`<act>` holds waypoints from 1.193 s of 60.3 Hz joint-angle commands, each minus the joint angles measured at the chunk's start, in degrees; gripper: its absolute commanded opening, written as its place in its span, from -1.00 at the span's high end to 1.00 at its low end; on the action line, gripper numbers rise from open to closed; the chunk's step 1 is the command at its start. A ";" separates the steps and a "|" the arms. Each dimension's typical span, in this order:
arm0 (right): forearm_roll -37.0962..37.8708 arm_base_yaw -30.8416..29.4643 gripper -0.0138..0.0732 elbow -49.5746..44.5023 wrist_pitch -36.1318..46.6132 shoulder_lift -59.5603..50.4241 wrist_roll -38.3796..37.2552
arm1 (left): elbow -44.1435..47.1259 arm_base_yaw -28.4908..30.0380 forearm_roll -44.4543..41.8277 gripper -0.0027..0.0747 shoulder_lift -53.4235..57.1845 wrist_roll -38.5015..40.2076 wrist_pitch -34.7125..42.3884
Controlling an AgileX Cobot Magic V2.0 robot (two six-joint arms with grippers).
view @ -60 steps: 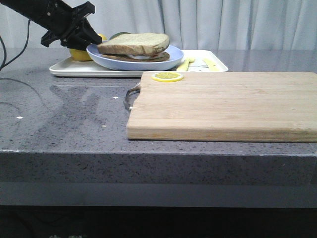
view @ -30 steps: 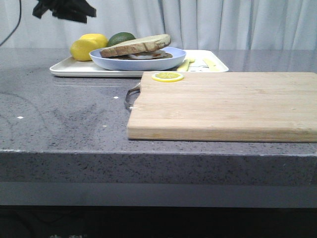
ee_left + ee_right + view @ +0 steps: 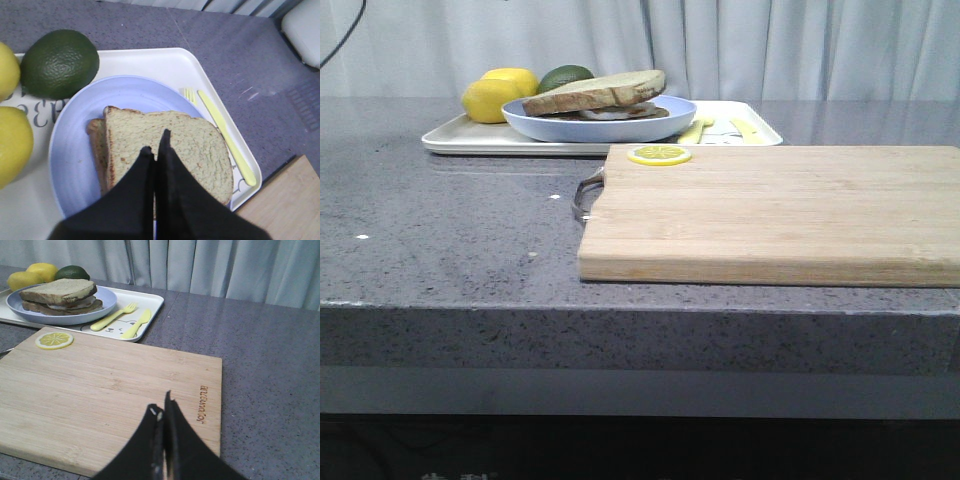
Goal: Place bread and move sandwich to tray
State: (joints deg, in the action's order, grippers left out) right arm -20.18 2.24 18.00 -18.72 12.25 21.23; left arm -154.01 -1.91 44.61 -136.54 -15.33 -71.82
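Note:
The bread [image 3: 595, 90] lies on top of the sandwich on the light-blue plate [image 3: 605, 124], which stands on the white tray [image 3: 470, 140] at the back left. In the left wrist view the bread [image 3: 185, 145] covers the lower slice [image 3: 96, 145] on the plate [image 3: 75, 150], on the tray [image 3: 165, 65]. My left gripper [image 3: 156, 145] is shut and empty, high above the bread. My right gripper [image 3: 161, 407] is shut and empty above the cutting board; its view shows the sandwich [image 3: 57, 295] and the tray [image 3: 150, 305]. Neither gripper shows in the front view.
A wooden cutting board [image 3: 770, 210] with a metal handle fills the middle and right, a lemon slice [image 3: 658, 154] at its far corner. Two lemons [image 3: 495, 95] and an avocado [image 3: 565, 75] sit on the tray's left end. A yellow fork and knife [image 3: 125, 317] lie on its right end.
The left arm has let go of the bread, risen and left the front view. The plate with the bread settled on the tray; the bread now tilts slightly.

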 commanded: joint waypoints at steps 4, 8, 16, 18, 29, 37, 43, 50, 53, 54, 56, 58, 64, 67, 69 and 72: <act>-0.68 -0.27 0.86 1.60 4.34 0.54 0.32 | -2.01 -1.75 -14.53 0.98 8.59 7.87 -0.14; -0.68 -0.27 0.86 1.60 4.34 0.54 0.32 | -1.06 -3.54 -26.99 0.98 11.25 10.17 -0.14; -0.68 -0.27 0.86 1.60 4.34 0.54 0.32 | 7.27 -7.40 -42.33 0.98 17.66 10.60 -0.14; -0.68 -0.27 0.86 1.60 4.34 0.54 0.32 | 10.43 -7.89 -43.52 0.98 19.31 10.69 -0.14; -0.68 -0.27 0.86 1.60 4.40 0.54 0.32 | 28.03 -8.43 -44.24 0.98 26.47 10.69 -0.14; -0.68 -0.27 0.86 1.60 4.61 0.54 0.32 | 39.03 -7.38 -44.24 0.98 30.90 11.86 1.51; -0.68 -0.27 0.86 1.60 4.74 0.54 0.32 | 46.22 -6.61 -44.06 0.98 35.00 12.39 4.86; -0.68 -0.27 0.86 1.60 4.74 0.54 0.32 | 54.91 -5.58 -44.06 0.98 41.19 13.25 11.00; -0.68 -0.27 0.86 1.60 4.80 0.54 0.32 | 58.27 -4.89 -44.06 0.98 43.79 13.39 13.66; -0.68 -0.27 0.86 1.60 4.80 0.54 0.32 | 59.90 -4.74 -44.06 0.98 45.11 13.50 14.98; -0.68 -0.27 0.86 1.60 4.80 0.54 0.32 | 62.04 -4.46 -44.06 0.98 46.88 13.64 16.68; -0.68 -0.27 0.86 1.60 4.72 0.54 0.32 | 64.63 -4.22 -44.06 0.98 49.15 13.91 18.90; -0.68 -0.27 0.86 1.60 4.72 0.54 0.32 | 71.17 -3.85 -44.01 0.98 55.01 14.69 25.08; -0.68 -0.27 0.86 1.60 4.72 0.54 0.32 | 74.69 -3.85 -43.92 0.98 58.20 14.69 28.99; -0.68 -0.27 0.86 1.60 4.72 0.54 0.32 | 77.09 -3.85 -43.55 0.98 60.47 14.69 31.86; -0.68 -0.27 0.86 1.60 4.72 0.54 0.32 | 80.38 -3.85 -42.95 0.98 63.65 14.69 35.56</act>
State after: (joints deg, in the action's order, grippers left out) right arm -20.18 2.24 18.00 -18.72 12.25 21.23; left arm -76.84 -5.75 0.42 -79.60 -1.39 -46.31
